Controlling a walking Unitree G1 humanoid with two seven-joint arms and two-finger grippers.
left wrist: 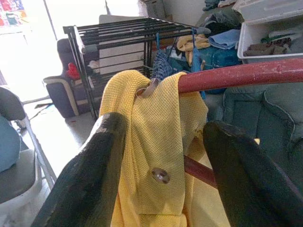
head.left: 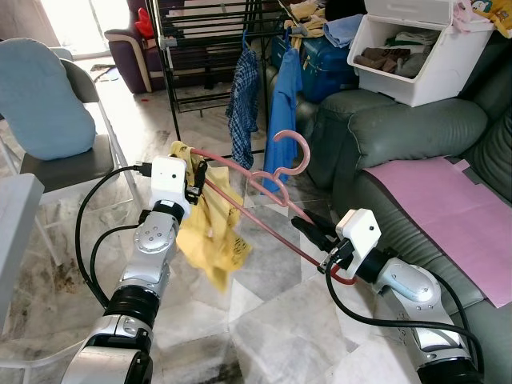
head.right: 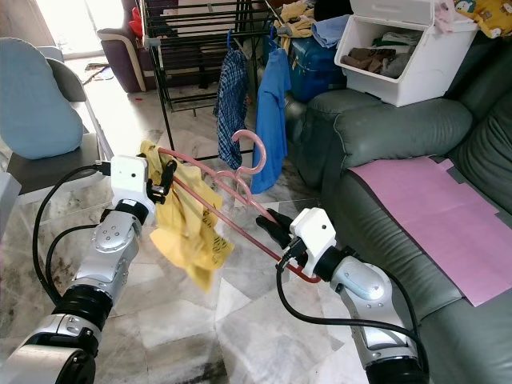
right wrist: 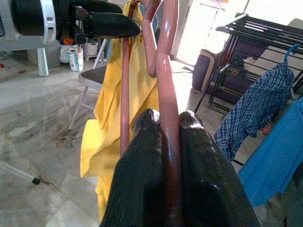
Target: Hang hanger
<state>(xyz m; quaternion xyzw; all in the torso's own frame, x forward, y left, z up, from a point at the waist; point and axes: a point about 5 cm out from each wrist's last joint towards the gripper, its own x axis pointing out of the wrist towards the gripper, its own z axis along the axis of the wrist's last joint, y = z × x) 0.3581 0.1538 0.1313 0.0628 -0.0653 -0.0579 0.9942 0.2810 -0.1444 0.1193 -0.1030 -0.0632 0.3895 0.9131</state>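
The right gripper (right wrist: 170,127) pinches a bar of the dark pink plastic hanger (head.left: 264,210), fingers closed tight on it. The left gripper (left wrist: 161,156) straddles the hanger's other end, its fingers (left wrist: 90,179) parted around the yellow knitted buttoned shirt (head.left: 210,228) draped there. The hanger is held between both arms above the marble floor (head.left: 264,320), hook up. At twelve o'clock stands a black metal drying rack (head.left: 212,48). No writing is readable.

beyond my left gripper (left wrist: 161,156) the yellow shirt (left wrist: 156,156) covers that end of the pink hanger (head.left: 272,200), and its hem runs off the wrist view's edge. whether those fingers pinch anything, i cannot tell.
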